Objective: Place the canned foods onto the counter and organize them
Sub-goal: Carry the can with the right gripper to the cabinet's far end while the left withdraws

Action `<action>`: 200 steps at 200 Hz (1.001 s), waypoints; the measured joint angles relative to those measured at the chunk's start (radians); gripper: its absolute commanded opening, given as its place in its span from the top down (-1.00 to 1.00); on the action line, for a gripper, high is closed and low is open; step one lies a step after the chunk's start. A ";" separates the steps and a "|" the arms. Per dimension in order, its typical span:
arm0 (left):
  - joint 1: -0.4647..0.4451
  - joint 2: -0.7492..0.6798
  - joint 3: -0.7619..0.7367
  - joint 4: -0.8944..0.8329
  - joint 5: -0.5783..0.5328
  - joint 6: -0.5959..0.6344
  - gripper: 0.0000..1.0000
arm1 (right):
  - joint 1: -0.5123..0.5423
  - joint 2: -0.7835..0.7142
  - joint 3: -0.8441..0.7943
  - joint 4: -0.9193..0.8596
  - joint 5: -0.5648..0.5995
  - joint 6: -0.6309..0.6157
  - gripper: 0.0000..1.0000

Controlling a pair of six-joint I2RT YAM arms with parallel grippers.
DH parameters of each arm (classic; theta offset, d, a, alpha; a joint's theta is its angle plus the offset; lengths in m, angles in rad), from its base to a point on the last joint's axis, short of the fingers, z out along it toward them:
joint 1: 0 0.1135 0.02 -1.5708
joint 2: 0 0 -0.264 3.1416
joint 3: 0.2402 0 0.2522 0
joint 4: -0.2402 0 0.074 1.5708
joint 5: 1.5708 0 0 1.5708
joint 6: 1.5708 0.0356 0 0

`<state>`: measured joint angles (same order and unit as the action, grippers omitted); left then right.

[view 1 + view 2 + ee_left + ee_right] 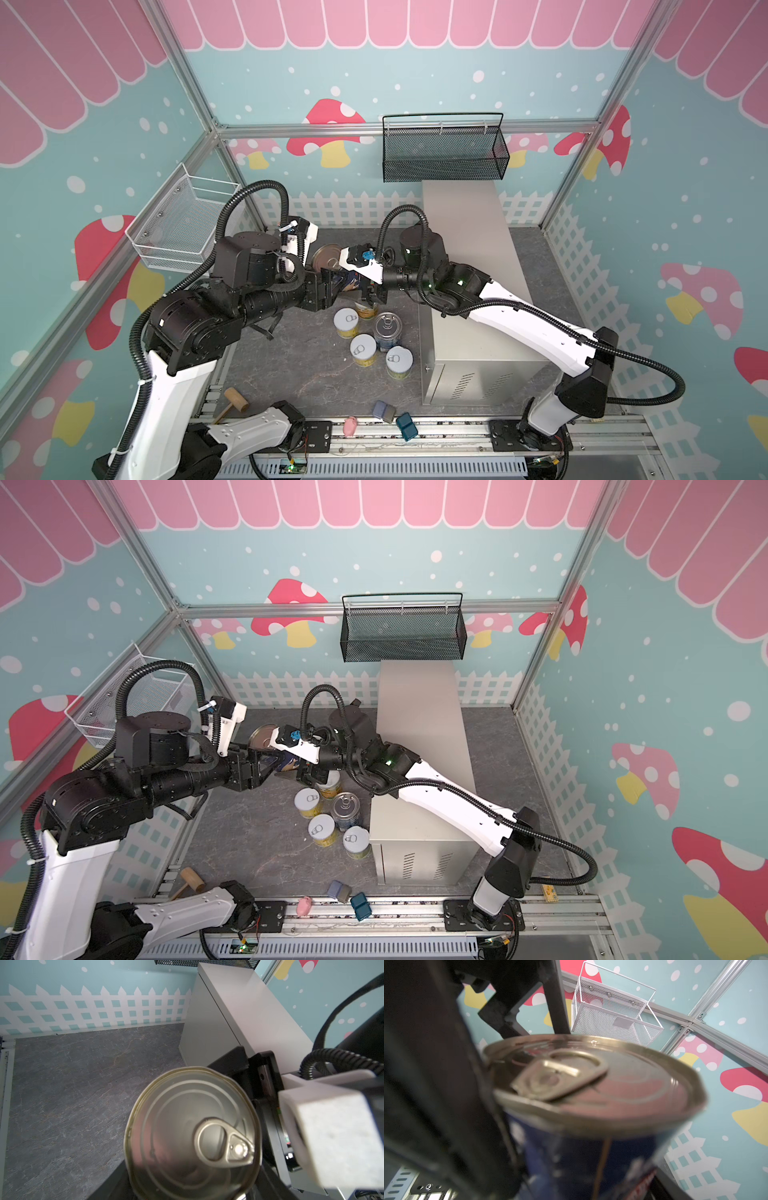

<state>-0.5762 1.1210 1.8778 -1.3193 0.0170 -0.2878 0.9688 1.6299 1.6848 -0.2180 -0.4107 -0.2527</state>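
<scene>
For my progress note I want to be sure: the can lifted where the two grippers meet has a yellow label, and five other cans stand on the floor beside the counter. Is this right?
Not quite: the lifted can has a dark blue label, not yellow, as the right wrist view shows. The rest holds: five other cans stand on the floor beside the counter.

The raised blue can (327, 258) shows just its lid and a label strip between the left gripper (331, 286) and right gripper (374, 298); 1 yellow can (366, 311) sits half hidden beneath.
</scene>
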 measured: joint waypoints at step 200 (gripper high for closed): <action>-0.001 -0.220 -0.068 0.203 -0.301 -0.013 -0.99 | -0.160 -0.023 0.000 -0.004 0.129 0.089 -0.03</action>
<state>-0.5770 0.9009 1.8099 -1.1164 -0.2840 -0.3008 0.8089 1.6070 1.6844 -0.2218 -0.2813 -0.1638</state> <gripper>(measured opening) 0.994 0.762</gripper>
